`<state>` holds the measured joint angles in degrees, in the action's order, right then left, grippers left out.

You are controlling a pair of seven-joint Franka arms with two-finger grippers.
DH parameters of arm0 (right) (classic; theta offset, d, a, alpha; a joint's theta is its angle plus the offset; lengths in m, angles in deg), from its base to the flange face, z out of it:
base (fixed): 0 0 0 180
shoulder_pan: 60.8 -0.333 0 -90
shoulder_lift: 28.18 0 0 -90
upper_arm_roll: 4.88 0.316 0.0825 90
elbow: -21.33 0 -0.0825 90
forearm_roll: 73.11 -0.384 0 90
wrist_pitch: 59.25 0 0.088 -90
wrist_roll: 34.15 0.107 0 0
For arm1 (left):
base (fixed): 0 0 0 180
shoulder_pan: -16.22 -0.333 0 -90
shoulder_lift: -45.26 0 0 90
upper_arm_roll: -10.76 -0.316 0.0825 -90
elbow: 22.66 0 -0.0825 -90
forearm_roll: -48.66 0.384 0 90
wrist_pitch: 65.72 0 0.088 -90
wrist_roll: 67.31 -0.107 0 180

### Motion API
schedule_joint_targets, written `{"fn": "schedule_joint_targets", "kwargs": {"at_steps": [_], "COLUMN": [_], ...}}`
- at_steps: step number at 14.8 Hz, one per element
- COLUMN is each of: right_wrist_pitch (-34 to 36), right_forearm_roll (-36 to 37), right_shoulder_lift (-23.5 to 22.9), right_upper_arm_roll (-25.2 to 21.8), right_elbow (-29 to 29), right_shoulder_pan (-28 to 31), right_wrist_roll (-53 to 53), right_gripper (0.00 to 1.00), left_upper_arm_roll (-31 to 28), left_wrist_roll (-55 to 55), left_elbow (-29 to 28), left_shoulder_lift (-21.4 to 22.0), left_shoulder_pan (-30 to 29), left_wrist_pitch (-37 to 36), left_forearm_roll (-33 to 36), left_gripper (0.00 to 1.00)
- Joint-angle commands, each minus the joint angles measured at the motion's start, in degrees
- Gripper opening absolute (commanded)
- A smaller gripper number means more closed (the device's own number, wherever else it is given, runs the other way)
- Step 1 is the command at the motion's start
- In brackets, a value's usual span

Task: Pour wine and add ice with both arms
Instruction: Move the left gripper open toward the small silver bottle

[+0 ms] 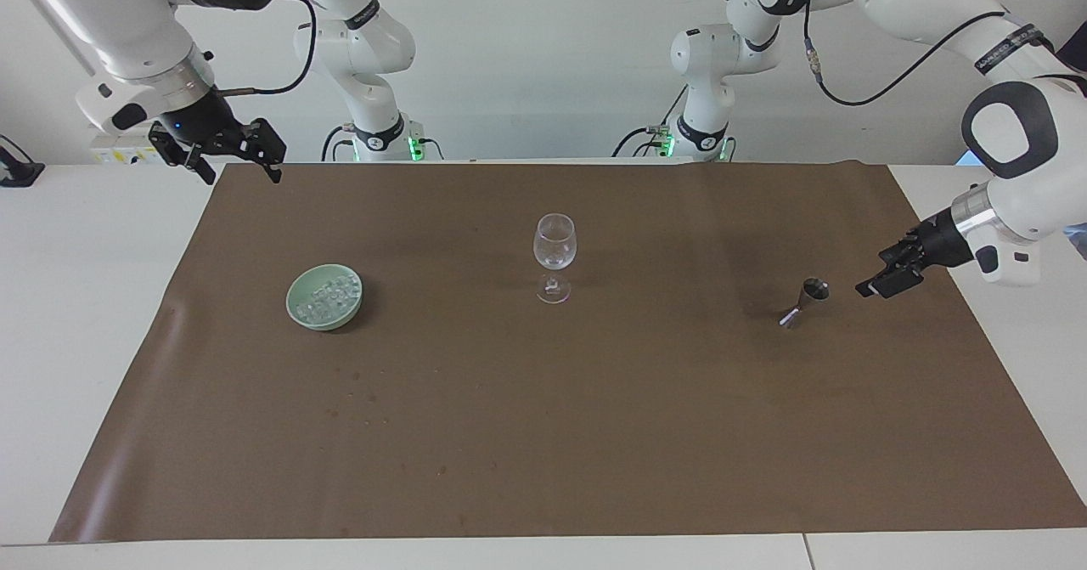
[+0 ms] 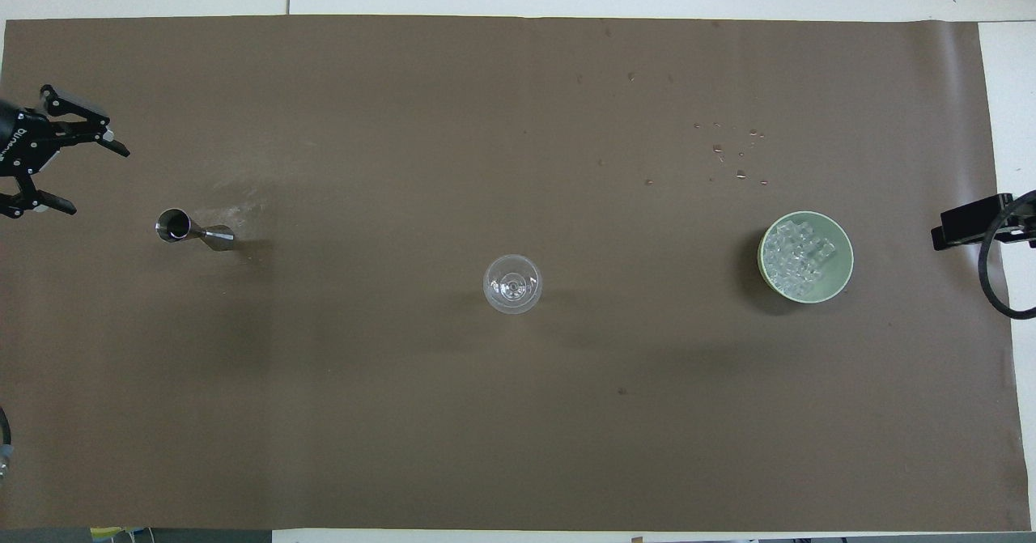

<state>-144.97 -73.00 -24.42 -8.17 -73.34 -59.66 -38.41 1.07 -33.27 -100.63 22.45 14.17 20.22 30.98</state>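
While one green bowl point(image 1: 324, 297) holds a heap of ice point(image 1: 331, 293) cubes, too many to count, toward the right arm's end of the brown mat point(image 1: 543, 434), one wine glass point(image 1: 554, 257) stands mid-mat and one metal jigger point(image 1: 804, 301) toward the left arm's end. Two arms show. Spread wide, the left gripper point(image 1: 883, 282) hovers just beside the jigger, well apart from the ice. Also open, the right gripper point(image 1: 228, 158) waits over the middle of the mat's end edge.
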Motion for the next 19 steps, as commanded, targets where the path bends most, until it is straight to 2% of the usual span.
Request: {"fn": "schedule_joint_targets", "kwargs": {"at_steps": [1, 4, 6, 7, 9, 12, 16, 19], "right_wrist_pitch": [-0.3, -0.3, -0.3, -0.3, -0.3, -0.3, -0.3, -0.3], "right_forearm_roll": [-0.7, -0.7, -0.7, -0.7, -0.7, -0.7, -0.7, -0.7], "right_shoulder_lift": [0.4, 0.4, 0.4, 0.4, 0.4, 0.4, 0.4, 0.4], "right_upper_arm_roll": [0.2, 0.2, 0.2, 0.2, 0.2, 0.2, 0.2, 0.2], "right_elbow": [-0.6, -0.6, -0.6, -0.6, -0.6, -0.6, -0.6, -0.6], "right_shoulder_pan": [0.4, 0.4, 0.4, 0.4, 0.4, 0.4, 0.4, 0.4], "right_wrist_roll": [0.7, 0.7, 0.6, 0.7, 0.7, 0.7, 0.7, 0.7], "right_gripper": [1.0, 1.0, 1.0, 1.0, 1.0, 1.0, 1.0, 1.0], "left_upper_arm_roll": [-2.6, -5.7, -5.8, -5.9, -5.8, -5.6, -5.5, -5.5], "left_wrist_roll": [9.3, 18.6, 20.4, 21.4, 21.4, 20.5, 19.5, 16.9], "left_elbow": [2.6, 2.7, 2.0, -0.2, -9.6, -20.6, -27.1, -35.8], "left_shoulder_lift": [-4.2, -8.7, -9.6, -9.4, -5.2, -0.3, 2.5, 5.9], "left_shoulder_pan": [-1.3, -3.2, -3.5, -5.1, -6.6, -6.6, -6.7, -7.5], "left_wrist_pitch": [0.3, 2.5, 4.6, 5.9, 9.8, 11.4, 12.0, 14.7], "left_forearm_roll": [-6.5, -16.5, -17.5, -18.8, -20.5, -21.8, -27.3, -33.8], "left_gripper": [1.0, 1.0, 1.0, 1.0, 1.0, 1.0, 1.0, 1.0]}}
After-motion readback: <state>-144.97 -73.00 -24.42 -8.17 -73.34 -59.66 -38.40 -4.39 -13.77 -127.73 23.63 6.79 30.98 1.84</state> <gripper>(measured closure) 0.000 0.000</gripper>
